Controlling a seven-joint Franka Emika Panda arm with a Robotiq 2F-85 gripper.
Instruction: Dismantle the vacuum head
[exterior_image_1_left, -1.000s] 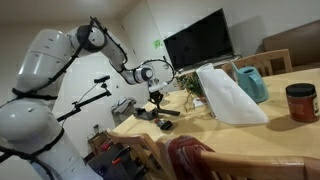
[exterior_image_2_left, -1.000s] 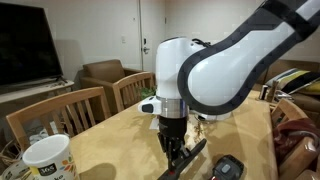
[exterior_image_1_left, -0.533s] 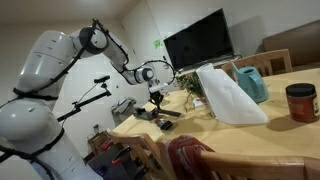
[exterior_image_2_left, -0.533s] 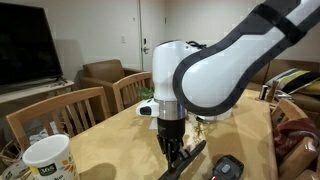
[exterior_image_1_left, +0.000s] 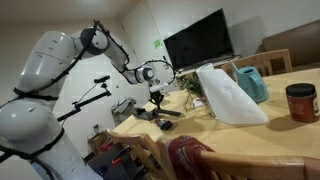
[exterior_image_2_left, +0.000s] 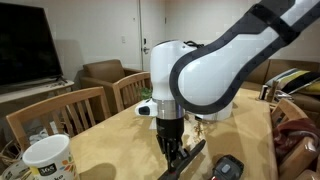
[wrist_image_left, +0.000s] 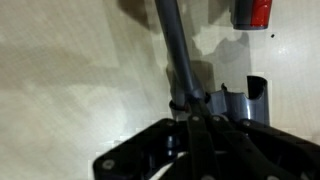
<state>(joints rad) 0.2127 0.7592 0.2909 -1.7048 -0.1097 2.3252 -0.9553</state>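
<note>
The vacuum head (exterior_image_1_left: 160, 119) is a small black, low piece with a tube-like neck, lying on the wooden table (exterior_image_1_left: 260, 140) near its end. It also shows under the arm in an exterior view (exterior_image_2_left: 192, 157). In the wrist view its grey tube (wrist_image_left: 175, 50) runs from the top down into my fingers, with a grey fitting (wrist_image_left: 236, 103) beside it. My gripper (wrist_image_left: 195, 122) points straight down and looks shut on the tube's lower end. It shows in both exterior views (exterior_image_1_left: 155, 98) (exterior_image_2_left: 172, 148).
A white bag (exterior_image_1_left: 228, 95), a teal jug (exterior_image_1_left: 251, 82) and a black-lidded jar (exterior_image_1_left: 300, 102) stand further along the table. A grey boxy item (exterior_image_1_left: 124, 107) is near the table end. A white cup (exterior_image_2_left: 45, 158), a black device (exterior_image_2_left: 228, 168) and chairs (exterior_image_2_left: 70, 110) are close by.
</note>
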